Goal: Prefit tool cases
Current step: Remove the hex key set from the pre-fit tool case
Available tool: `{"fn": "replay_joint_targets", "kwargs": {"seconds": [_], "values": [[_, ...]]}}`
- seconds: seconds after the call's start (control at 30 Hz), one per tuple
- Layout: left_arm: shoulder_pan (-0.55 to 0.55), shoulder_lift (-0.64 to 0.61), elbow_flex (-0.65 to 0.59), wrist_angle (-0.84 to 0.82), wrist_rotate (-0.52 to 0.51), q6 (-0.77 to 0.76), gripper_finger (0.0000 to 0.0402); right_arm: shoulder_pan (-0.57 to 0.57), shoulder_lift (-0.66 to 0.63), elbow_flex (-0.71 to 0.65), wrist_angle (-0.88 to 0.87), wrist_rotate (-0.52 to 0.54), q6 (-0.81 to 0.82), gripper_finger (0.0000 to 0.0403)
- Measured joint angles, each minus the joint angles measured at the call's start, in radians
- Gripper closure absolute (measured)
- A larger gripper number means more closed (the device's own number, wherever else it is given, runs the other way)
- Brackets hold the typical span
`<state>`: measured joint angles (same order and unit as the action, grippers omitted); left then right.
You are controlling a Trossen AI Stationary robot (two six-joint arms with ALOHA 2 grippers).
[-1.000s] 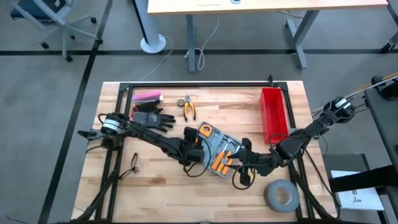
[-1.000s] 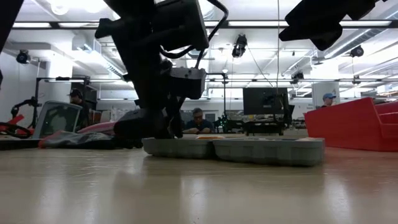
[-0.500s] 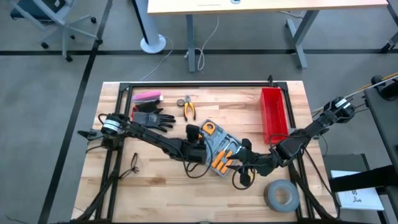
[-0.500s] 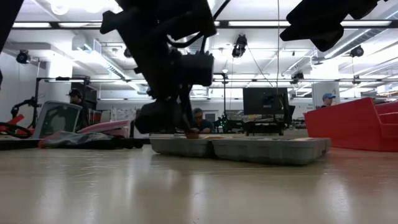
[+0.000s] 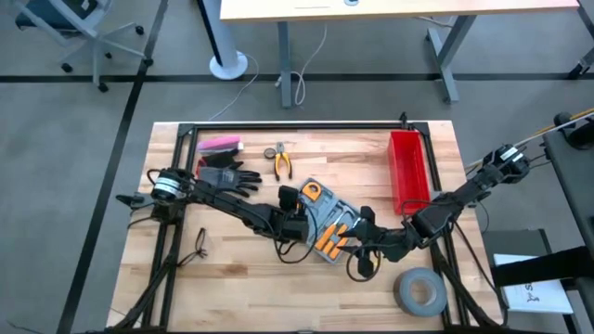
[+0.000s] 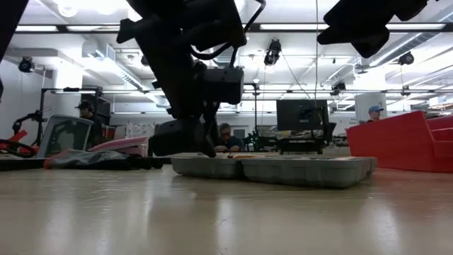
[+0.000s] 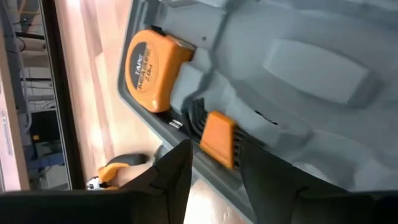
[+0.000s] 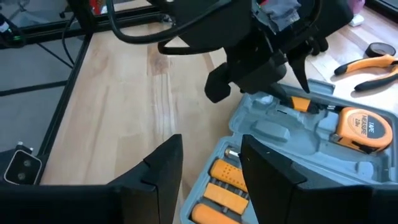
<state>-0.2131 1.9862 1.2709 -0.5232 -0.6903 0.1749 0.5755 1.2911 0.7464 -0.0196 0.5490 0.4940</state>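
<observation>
1. the tool case point(image 5: 325, 220) lies open in the middle of the bench point(image 5: 241, 278), both halves flat; orange tape measure point(image 7: 149, 62) sits in its slot in the far-left half, orange-handled bits point(image 8: 227, 174) in the other half
2. left pincer point(image 7: 214, 163) is right at the case's left edge, fingers part open around a small orange piece point(image 7: 217, 138) by the rim; in the last second the pincer has slid right, in over that half, and the jaws have narrowed a bit; can't say it's actually clamped yet
3. my read: it's seating that piece into its slot, so the fitting is mid-way
4. right pincer point(image 8: 211, 168) hovers at the case's near-right side, fingers apart, nothing in them; barely budged
5. red bin point(image 5: 408, 169) on the right, grey tape roll point(image 5: 419, 291) near-right; pliers point(image 5: 279, 160) and black gloves point(image 5: 230, 174) wait on the far side
</observation>
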Motion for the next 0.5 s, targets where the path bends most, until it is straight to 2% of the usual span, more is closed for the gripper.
{"fn": "replay_joint_targets", "kwargs": {"seconds": [0.17,0.23,0.37,0.5], "values": [[-0.01,0.0,0.009,-0.016,0.006,-0.023,0.0276,0.0,0.0,0.0,-0.002,-0.007,0.012,0.0257],[-0.011,-0.001,0.01,-0.007,0.05,-0.051,0.0278,0.0,0.0,0.0,-0.001,-0.007,0.012,0.0257],[0.008,-0.002,0.011,0.011,0.156,-0.162,0.0279,0.0,0.0,0.0,-0.002,-0.007,0.012,0.0261],[0.01,-0.002,0.045,-0.012,0.179,-0.289,0.0277,0.0,0.0,0.0,-0.002,-0.007,0.011,0.0263]]}}
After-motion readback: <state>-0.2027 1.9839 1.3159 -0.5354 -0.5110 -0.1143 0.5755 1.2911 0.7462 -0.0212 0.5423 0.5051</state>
